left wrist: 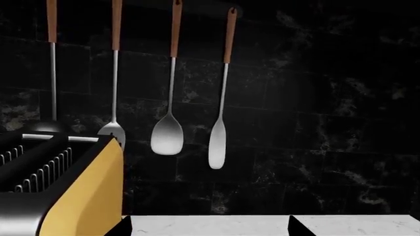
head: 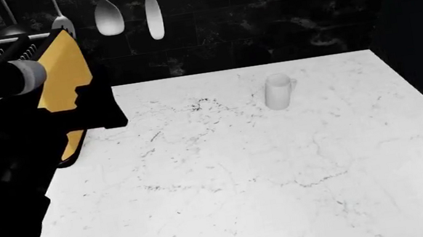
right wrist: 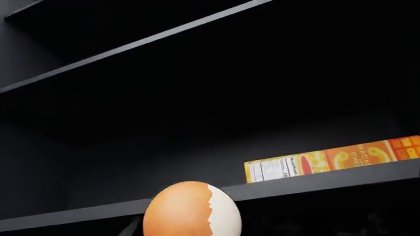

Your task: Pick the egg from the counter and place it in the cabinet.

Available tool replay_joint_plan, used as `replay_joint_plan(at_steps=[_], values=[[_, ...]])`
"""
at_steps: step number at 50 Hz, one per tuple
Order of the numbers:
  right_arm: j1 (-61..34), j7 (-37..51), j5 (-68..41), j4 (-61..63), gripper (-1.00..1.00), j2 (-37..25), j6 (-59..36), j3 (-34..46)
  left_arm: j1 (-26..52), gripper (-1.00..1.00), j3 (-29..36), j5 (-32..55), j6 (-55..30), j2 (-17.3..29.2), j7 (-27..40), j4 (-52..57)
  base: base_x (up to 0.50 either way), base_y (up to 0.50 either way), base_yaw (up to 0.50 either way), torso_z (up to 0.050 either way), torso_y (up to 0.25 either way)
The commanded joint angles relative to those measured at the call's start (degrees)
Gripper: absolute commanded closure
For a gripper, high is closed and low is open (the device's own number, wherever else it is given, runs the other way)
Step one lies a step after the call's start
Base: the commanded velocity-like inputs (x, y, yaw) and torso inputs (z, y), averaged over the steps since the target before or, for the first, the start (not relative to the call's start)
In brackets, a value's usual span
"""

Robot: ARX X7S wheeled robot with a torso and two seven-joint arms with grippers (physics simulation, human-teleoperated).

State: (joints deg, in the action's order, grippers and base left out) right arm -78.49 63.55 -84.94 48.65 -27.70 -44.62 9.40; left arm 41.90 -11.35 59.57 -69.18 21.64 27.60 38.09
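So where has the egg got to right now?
The egg shows only in the right wrist view, close to the camera in front of dark cabinet shelves, with an orange box on a shelf behind it. It is not on the counter.

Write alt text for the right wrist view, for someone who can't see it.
An orange-brown egg sits close to the camera, in front of dark cabinet shelves. An orange boxed food package lies on its side on the shelf behind it. The gripper's fingers are barely visible, so its grip cannot be confirmed.
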Motion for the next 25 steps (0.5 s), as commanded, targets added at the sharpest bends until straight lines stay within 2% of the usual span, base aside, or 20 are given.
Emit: replay_joint_plan(at_steps=[1, 9, 25], values=[[-8.2, 0.8, -2.1, -3.2, 1.0, 0.4, -1.4, 0.6, 0.1, -1.0, 0.4, 0.0, 0.6, 0.3, -0.1, -0.4, 0.0, 0.0, 0.0, 0.0, 0.0], [-12.8, 2.1, -3.7, -6.3, 1.0, 1.3, -1.4, 1.0, -0.2, -1.0, 0.8, -0.5, 1.5, 0.6, -0.5, -0.9, 0.0, 0.0, 0.0, 0.0, 0.0], [-21.3, -1.8, 0.9, -17.0, 1.0, 2.7, -2.5, 3.0, -0.3, -1.0, 1.5, -1.0, 2.6, 1.2, -1.0, -1.7, 0.0, 0.0, 0.0, 0.0, 0.0]])
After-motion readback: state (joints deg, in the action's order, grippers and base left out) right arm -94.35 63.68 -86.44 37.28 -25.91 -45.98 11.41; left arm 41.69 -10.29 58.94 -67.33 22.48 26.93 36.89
